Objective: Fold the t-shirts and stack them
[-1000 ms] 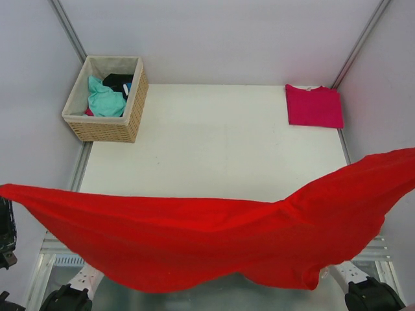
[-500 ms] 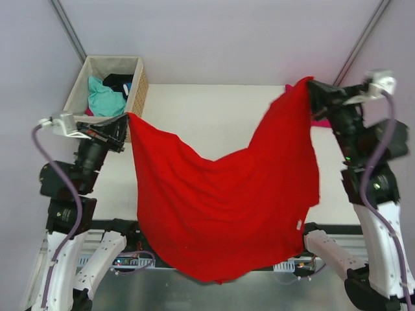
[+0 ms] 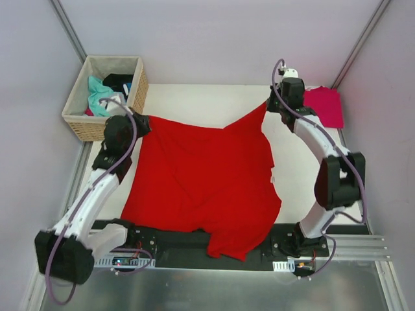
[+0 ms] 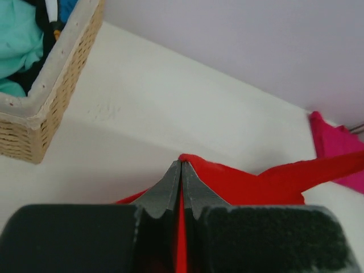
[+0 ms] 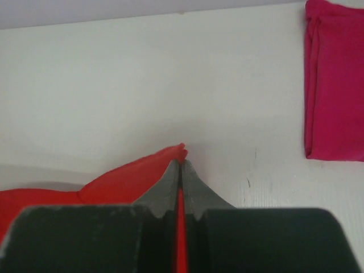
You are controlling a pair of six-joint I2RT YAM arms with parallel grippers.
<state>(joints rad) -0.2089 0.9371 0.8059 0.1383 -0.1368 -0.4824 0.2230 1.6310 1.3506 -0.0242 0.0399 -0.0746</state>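
Red t-shirt (image 3: 201,181) was being lowered from midair toward the tabletop (image 3: 207,103), left hand (image 3: 138,121) and right hand (image 3: 269,105) clamping its far corners; folding could begin once it was laid down.

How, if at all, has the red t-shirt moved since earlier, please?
Yes: the red t-shirt has come down over the table, still held up by both hands, between basket and pink t-shirt.

Red t-shirt (image 3: 201,175), magenta t-shirt (image 3: 327,107), tan basket (image 3: 107,131), seemingly teal cloth (image 3: 96,89).
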